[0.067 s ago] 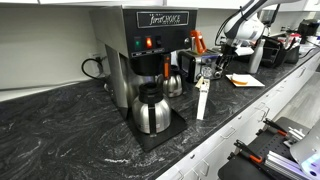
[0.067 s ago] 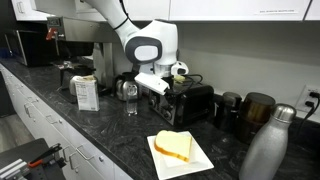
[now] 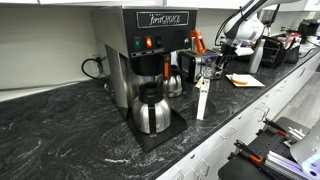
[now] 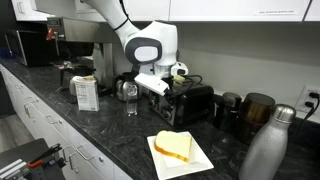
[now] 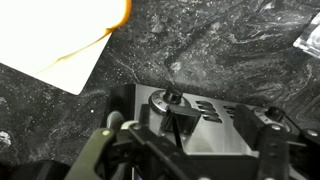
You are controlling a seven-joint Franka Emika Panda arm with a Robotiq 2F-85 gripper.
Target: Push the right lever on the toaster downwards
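Note:
The toaster (image 4: 195, 102) is a small silver and black box on the dark counter; it also shows behind the brewer (image 3: 207, 66). My gripper (image 4: 160, 88) hangs at its front end on the white arm, seen too in an exterior view (image 3: 222, 52). From the wrist, the gripper (image 5: 214, 122) is open over the toaster's silver panel (image 5: 205, 135). Nothing is between its fingers. A round knob (image 5: 168, 98) sits just beyond one finger (image 5: 178, 118). I cannot make out the right lever itself.
A plate with bread (image 4: 178, 150) lies in front of the toaster. A black-and-steel coffee brewer (image 3: 150, 40) with a steel carafe (image 3: 150, 108) stands nearby. A steel bottle (image 4: 265, 145), dark mugs (image 4: 255, 108), a glass (image 4: 130, 98) and a small box (image 4: 85, 92) crowd the counter.

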